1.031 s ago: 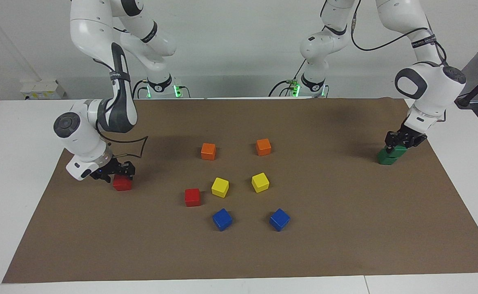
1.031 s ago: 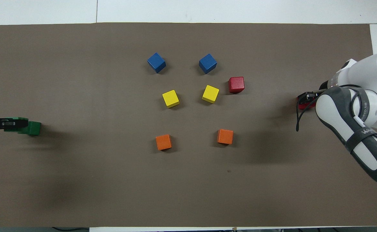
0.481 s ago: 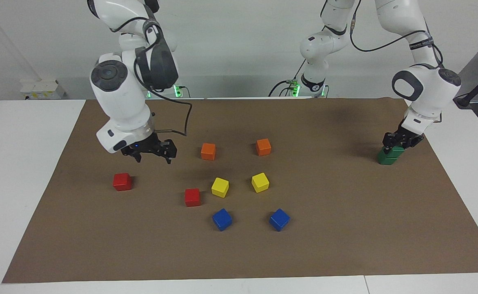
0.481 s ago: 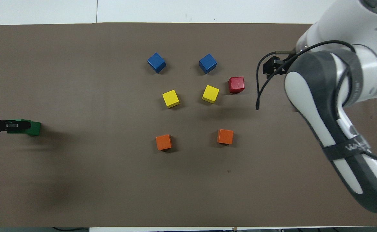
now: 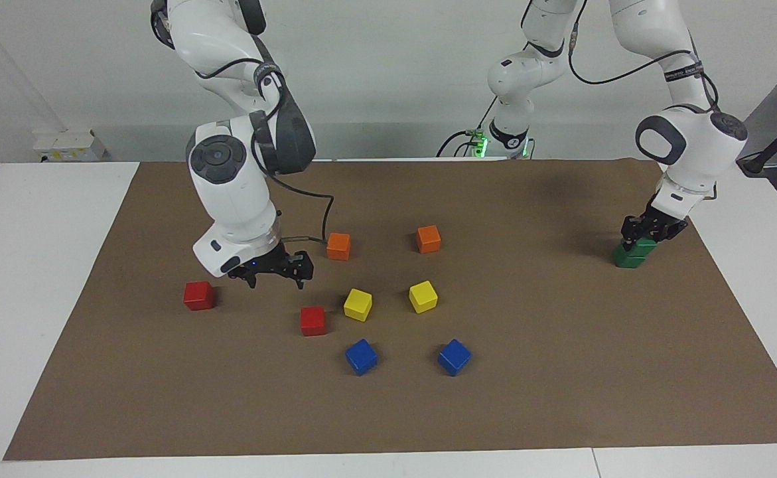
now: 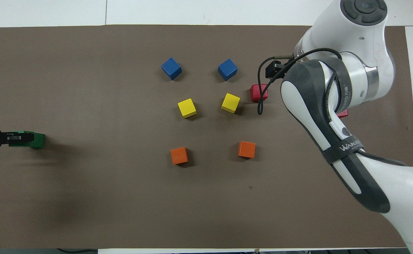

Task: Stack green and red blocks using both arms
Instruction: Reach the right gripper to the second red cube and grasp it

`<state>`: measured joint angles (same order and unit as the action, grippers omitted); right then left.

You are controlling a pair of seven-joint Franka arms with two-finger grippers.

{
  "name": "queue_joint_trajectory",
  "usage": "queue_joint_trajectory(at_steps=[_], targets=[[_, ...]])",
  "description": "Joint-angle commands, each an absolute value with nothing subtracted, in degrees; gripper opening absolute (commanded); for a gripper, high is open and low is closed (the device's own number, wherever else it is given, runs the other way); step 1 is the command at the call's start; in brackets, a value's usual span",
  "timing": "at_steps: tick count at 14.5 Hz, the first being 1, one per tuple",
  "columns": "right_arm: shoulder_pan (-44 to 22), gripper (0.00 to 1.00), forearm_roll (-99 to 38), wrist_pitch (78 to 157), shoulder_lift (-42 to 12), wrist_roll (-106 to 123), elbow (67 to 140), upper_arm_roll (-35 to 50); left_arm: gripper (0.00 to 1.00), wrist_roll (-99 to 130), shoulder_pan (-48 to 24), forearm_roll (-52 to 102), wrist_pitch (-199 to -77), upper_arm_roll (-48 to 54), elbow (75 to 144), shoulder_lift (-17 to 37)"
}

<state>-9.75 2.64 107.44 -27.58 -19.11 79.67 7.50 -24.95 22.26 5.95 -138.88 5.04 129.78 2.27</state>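
The right gripper (image 5: 274, 273) is hanging empty with its fingers spread, above the brown mat (image 5: 561, 372) between the outer red block (image 5: 198, 295) and the inner red block (image 5: 312, 320). Both red blocks are sitting apart on the mat, the outer one toward the right arm's end. Crowding the inner red block are a yellow cube (image 5: 357, 305) just beside it and a blue cube (image 5: 361, 356) farther from the robots. An orange cube (image 5: 338, 246) is lying close by the gripper's cable.

At the left arm's end, the left gripper (image 5: 647, 232) is clenching the upper green block (image 5: 643, 245) — that block is sitting on the lower green block (image 5: 629, 258). A second yellow cube (image 5: 423, 296), blue cube (image 5: 454, 356) and orange cube (image 5: 428, 239) are lying mid-mat.
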Motion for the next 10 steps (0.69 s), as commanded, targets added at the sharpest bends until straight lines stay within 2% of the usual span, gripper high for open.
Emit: queue_joint_trajectory(at_steps=[1,2,3,4,10], targets=[[-10.6,1.0,2.8,111.6,-28.9,-18.3,81.9,7.7,0.0,-25.8,22.9,7.0,-140.9,5.4,131.1,1.9],[-10.7,1.0,2.8,113.4,-28.9,-17.9,83.6,7.7,0.0,-26.1,22.9,6.9,-141.0,5.4,131.0,1.9],[-10.7,1.0,2.8,114.2,-28.9,-17.7,84.7,7.7,0.4,-26.7,22.9,6.9,-141.0,5.4,131.0,1.9],[-10.7,1.0,2.8,115.0,-28.9,-16.5,85.6,7.7,0.99,-27.6,22.9,6.9,-140.9,5.4,131.0,1.9],[-10.6,1.0,2.8,120.9,-29.3,-14.2,90.4,7.7,1.0,-28.4,22.6,6.9,-139.7,5.4,128.9,2.1]])
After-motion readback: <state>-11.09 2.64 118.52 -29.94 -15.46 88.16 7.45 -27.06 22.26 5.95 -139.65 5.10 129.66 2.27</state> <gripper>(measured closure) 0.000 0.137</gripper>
